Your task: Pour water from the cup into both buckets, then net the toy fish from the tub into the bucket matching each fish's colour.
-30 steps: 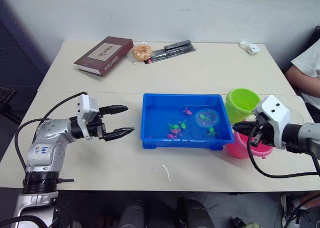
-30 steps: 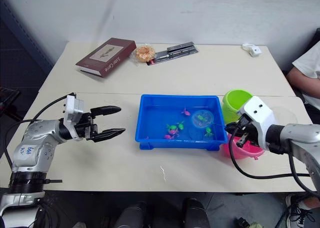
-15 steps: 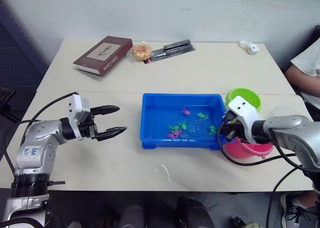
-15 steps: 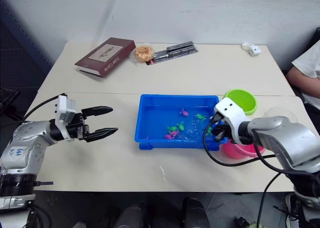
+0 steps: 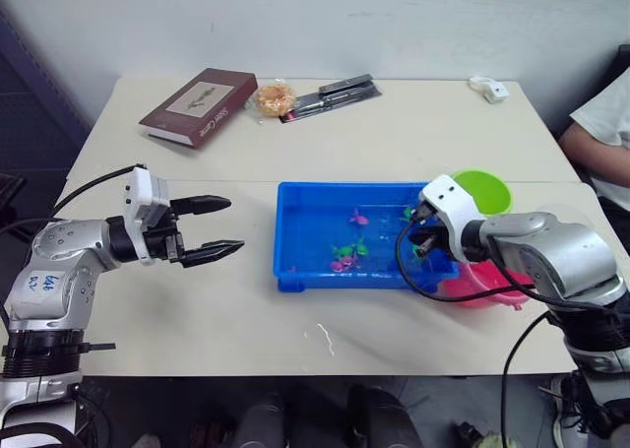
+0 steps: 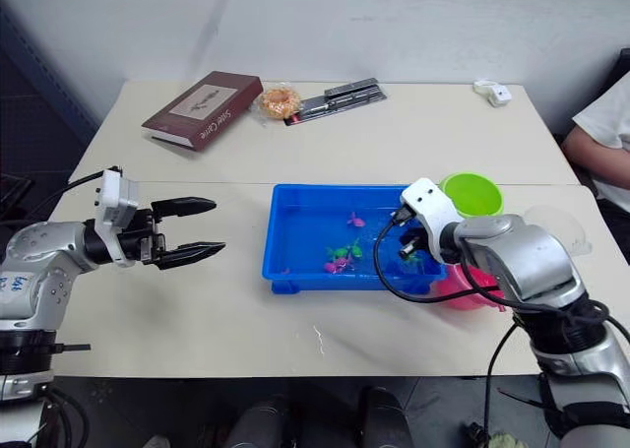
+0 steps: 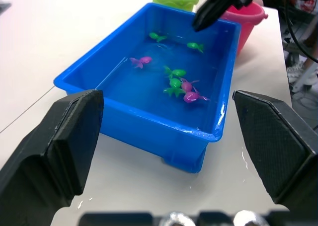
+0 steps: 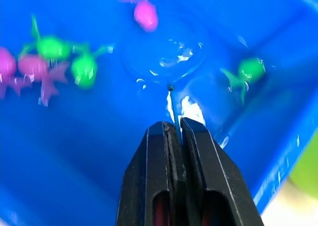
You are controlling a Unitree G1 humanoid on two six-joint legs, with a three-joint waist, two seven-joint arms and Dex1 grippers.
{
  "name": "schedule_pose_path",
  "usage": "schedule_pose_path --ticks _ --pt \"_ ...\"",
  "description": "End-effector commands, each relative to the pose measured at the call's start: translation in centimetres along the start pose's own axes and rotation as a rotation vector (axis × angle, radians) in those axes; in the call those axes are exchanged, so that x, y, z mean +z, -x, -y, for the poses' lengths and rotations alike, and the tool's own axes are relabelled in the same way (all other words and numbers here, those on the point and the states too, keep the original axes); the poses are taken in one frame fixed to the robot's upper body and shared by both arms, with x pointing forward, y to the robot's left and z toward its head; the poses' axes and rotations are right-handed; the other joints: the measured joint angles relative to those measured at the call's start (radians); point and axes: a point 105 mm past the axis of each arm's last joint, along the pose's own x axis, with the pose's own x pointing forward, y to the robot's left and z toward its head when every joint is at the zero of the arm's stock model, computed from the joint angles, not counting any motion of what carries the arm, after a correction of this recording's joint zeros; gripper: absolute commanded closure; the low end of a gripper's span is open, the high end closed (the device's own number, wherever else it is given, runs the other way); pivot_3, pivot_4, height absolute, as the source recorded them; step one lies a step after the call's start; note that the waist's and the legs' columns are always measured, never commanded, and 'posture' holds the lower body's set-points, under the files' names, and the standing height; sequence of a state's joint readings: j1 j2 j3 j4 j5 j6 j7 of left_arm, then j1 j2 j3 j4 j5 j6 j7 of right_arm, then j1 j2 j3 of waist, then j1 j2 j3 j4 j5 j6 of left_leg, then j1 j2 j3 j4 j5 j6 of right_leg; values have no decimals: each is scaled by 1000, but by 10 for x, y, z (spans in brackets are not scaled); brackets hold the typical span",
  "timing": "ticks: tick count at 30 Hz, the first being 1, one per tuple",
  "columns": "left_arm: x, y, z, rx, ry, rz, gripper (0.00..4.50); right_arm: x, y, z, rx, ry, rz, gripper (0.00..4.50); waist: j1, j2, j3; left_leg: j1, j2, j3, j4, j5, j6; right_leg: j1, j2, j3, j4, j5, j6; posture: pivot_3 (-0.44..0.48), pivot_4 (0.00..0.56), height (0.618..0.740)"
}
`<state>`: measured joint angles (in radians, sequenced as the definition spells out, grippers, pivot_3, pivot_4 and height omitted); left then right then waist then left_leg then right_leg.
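Note:
The blue tub holds water with several tiny pink and green toy fish. My right gripper hangs over the tub's right end, shut on the thin handle of the net. The net's hoop lies in the water, with a pink fish at its edge and a green fish off to one side. The green bucket and the pink bucket stand just right of the tub. The clear cup is further right. My left gripper is open and empty, left of the tub.
At the table's far side lie a dark red book, a wrapped snack, a black stapler and a small white device. A person's arm shows at the right edge.
My right gripper has swung left from over the pink bucket to the tub's right end, and the net's hoop now sits in the water. The left arm drew back slightly left.

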<state>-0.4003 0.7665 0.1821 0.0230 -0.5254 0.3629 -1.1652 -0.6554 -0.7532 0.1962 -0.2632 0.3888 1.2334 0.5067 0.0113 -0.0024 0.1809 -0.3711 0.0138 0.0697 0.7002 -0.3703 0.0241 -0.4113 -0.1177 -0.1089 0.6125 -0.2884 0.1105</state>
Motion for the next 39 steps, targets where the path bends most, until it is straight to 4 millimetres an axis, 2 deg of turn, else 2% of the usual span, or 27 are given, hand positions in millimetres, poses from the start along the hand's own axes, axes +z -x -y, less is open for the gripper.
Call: schedule_pose_path --ticks 1,16,21,25,27,34,39 --pt "7 0 -4 0 -39 6 43 17 1 1 -18 25 72 4500 -1 0 0 0 0 0 0 0 0 0 0 0 0 0 0 0 150 740" --pt "10 3 -8 -25 -41 4 43 28 25 -23 167 -88 255 4500 -12 0 0 0 1 0 0 0 0 0 1 0 0 0 0 0 150 740" --pt "22 2 -11 -35 -35 38 43 35 49 -40 224 -3 426 4500 -9 0 0 -1 0 0 0 0 0 0 0 0 0 0 0 0 150 740" --pt "25 0 -12 -41 -21 58 43 35 61 -39 194 46 494 4500 -11 0 0 1 0 0 0 0 0 0 1 1 0 0 0 0 150 740" --pt "25 -3 -10 -57 -16 60 43 32 65 -35 164 54 499 4500 -11 0 0 0 0 0 0 0 0 0 1 1 0 0 0 0 150 740" --pt "20 -41 7 -140 -20 90 43 6 78 -17 41 49 465 4500 7 0 0 0 -1 0 1 0 0 0 1 2 1 0 1 0 150 740" --pt "34 -62 29 -212 -59 143 43 1 106 -9 -15 53 502 4500 13 0 0 0 0 1 1 0 0 0 1 2 1 0 1 0 150 740"
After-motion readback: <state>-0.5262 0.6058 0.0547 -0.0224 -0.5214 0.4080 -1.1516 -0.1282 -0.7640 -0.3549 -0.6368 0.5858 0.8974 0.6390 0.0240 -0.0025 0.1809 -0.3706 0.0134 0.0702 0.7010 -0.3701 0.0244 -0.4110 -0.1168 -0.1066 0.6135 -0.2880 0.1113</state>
